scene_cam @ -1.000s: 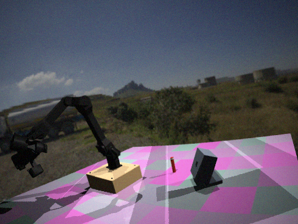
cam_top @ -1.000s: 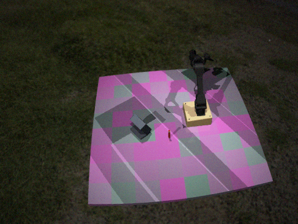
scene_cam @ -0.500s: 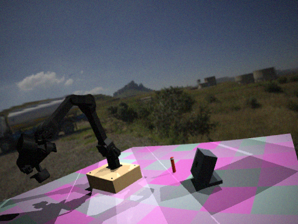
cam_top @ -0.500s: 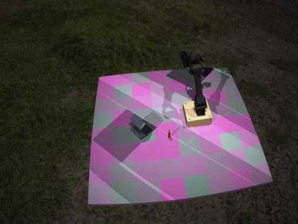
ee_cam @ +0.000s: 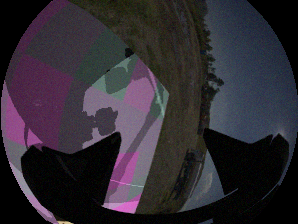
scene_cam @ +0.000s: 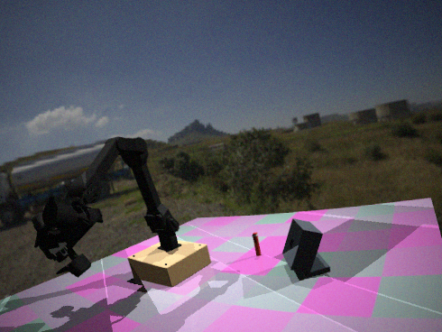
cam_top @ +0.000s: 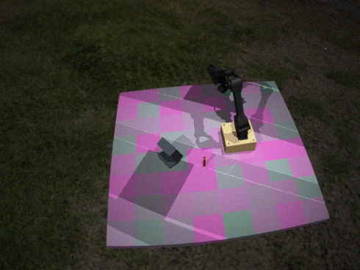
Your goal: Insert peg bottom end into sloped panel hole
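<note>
A small red peg [cam_top: 204, 161] [scene_cam: 257, 244] stands upright on the table, between the robot's base and the panel. The dark grey sloped panel [cam_top: 170, 148] [scene_cam: 307, 244] stands on a flat foot beyond the peg; its face leans, and a small dark spot that looks like the hole shows faintly on it in the exterior view. The hole's shape is too small to tell. My gripper [ee_cam: 164, 135] is open and empty, with its two dark fingers wide apart. It is raised high on the other side of the base, far from the peg and the panel. Neither shows in the wrist view.
The wooden base block [cam_top: 239, 147] [scene_cam: 149, 272] carries the arm and stands between the gripper and the peg. The checkered table [cam_top: 206, 225] [scene_cam: 401, 298] has its edge below the gripper's side. Dark shadows of the arm and other shapes cross the table.
</note>
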You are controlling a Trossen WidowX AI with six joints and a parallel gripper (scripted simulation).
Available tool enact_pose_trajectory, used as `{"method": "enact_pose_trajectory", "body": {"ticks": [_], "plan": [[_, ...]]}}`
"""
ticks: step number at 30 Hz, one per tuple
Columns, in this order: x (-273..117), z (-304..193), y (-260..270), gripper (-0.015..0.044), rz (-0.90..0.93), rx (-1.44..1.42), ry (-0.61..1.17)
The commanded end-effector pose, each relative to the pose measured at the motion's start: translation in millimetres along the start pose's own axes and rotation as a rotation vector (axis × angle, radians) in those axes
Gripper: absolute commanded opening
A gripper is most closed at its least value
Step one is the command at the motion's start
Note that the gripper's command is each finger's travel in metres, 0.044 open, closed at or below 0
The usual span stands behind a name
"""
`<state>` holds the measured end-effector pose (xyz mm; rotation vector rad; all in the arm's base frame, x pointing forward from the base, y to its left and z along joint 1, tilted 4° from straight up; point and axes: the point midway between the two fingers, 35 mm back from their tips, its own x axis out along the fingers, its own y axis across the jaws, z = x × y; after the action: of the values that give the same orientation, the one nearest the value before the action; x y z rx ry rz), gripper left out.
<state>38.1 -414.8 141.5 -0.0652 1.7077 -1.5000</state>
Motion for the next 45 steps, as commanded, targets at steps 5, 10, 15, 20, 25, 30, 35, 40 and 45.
{"method": "enact_pose_trajectory", "body": {"ticks": [5, 10, 15, 20, 25, 30, 35, 40, 45], "plan": [[-29.0, 15.3, 25.1, 0.044, 0.058, -0.027, -0.09], [-49.6, 23.9, 41.6, 0.044, 0.093, -0.047, -0.148], [-69.9, 29.6, 57.3, 0.044, 0.119, -0.052, -0.199], [-90.5, 33.8, 73.4, 0.044, 0.149, -0.06, -0.248], [-111.4, 36.7, 91.3, 0.044, 0.192, -0.079, -0.295], [-132.6, 37.6, 109.0, 0.044, 0.235, -0.102, -0.34], [-154.2, 36.9, 126.4, 0.044, 0.278, -0.132, -0.387], [-175.7, 34.1, 143.5, 0.044, 0.321, -0.165, -0.431], [-197.1, 29.3, 160.2, 0.044, 0.365, -0.199, -0.473]]}}
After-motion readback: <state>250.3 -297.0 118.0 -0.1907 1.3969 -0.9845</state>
